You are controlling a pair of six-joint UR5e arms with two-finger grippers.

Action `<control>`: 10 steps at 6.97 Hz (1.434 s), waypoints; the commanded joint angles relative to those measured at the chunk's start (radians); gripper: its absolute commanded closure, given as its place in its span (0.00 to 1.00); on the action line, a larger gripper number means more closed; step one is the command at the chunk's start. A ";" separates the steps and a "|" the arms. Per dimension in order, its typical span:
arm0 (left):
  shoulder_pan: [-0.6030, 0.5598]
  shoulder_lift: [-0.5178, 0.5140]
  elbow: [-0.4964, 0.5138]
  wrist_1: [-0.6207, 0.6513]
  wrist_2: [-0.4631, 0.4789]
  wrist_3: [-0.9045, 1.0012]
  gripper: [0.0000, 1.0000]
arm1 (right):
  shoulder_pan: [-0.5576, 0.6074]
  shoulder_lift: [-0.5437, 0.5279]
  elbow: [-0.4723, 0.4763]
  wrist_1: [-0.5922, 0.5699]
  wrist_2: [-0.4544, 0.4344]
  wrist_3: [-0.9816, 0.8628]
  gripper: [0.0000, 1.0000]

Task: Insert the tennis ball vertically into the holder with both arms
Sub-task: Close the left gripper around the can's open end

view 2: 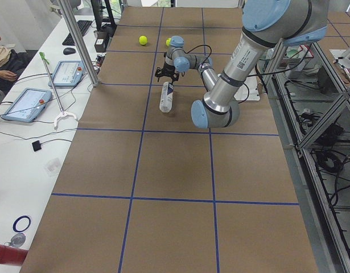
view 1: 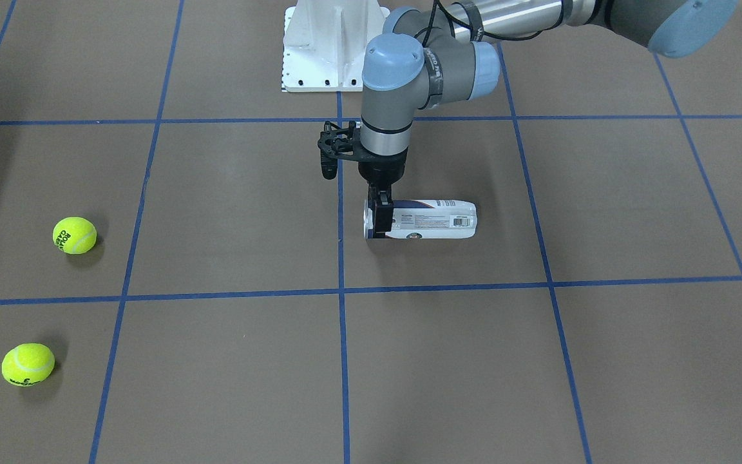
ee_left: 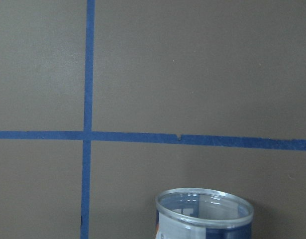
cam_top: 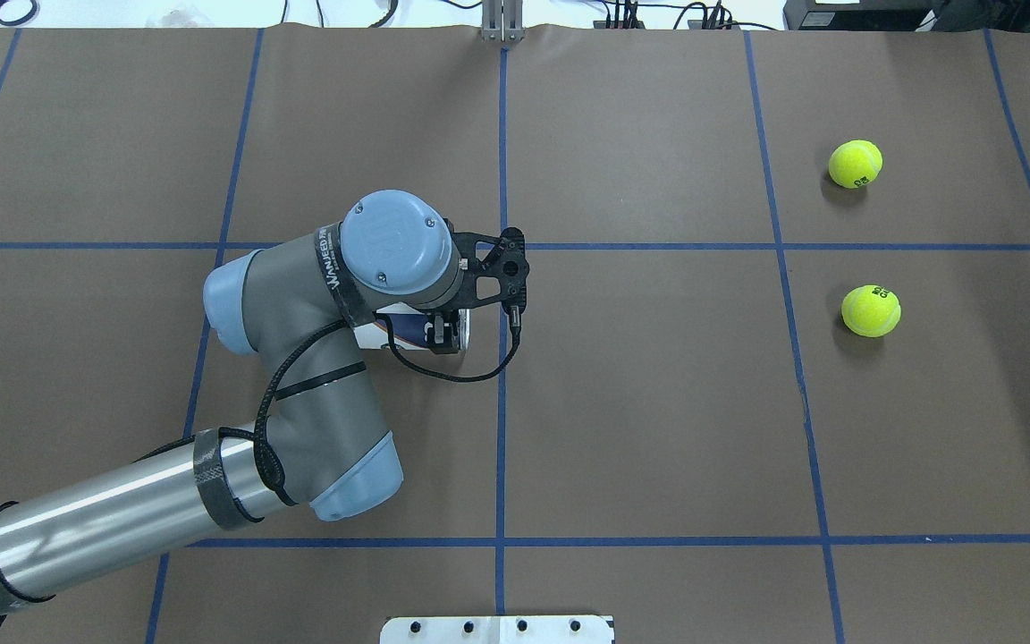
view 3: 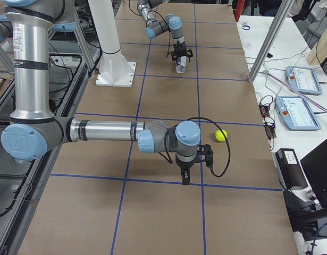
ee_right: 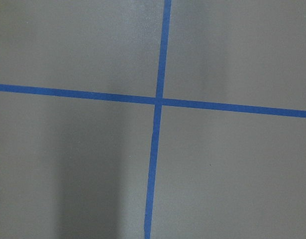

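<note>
The clear plastic tennis-ball can with the white and navy label (view 1: 438, 220) is lying on its side near the middle of the brown table with blue tape lines (view 1: 448, 361), its metal-rimmed mouth open. The left gripper (view 1: 380, 218) sits down over its rim end, but honestly I can't tell if it's squeezing. The right gripper (view 3: 185, 178) hangs well apart, and I can't tell its state.

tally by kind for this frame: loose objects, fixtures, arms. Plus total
Tennis balls: 2
Holder: 1
White pedestal base: 1
Robot arms: 2
Total: 6
</note>
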 commanded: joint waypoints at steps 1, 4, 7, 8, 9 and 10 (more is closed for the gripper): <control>0.011 0.000 0.038 -0.037 0.002 -0.012 0.01 | 0.000 0.000 0.000 0.001 0.000 0.000 0.00; 0.031 -0.002 0.032 -0.037 0.002 -0.013 0.01 | 0.000 0.000 0.000 0.001 0.000 0.000 0.00; 0.029 0.000 0.032 -0.037 0.002 -0.015 0.01 | 0.000 -0.001 -0.002 -0.001 0.000 0.000 0.01; 0.029 0.000 0.036 -0.037 0.003 -0.015 0.01 | 0.000 -0.001 0.000 0.001 0.002 0.000 0.01; 0.029 -0.002 0.049 -0.039 0.014 -0.017 0.01 | 0.000 -0.001 0.000 -0.001 0.002 0.000 0.00; 0.029 -0.002 0.072 -0.045 0.014 -0.041 0.01 | 0.000 -0.001 -0.002 -0.001 0.002 0.000 0.00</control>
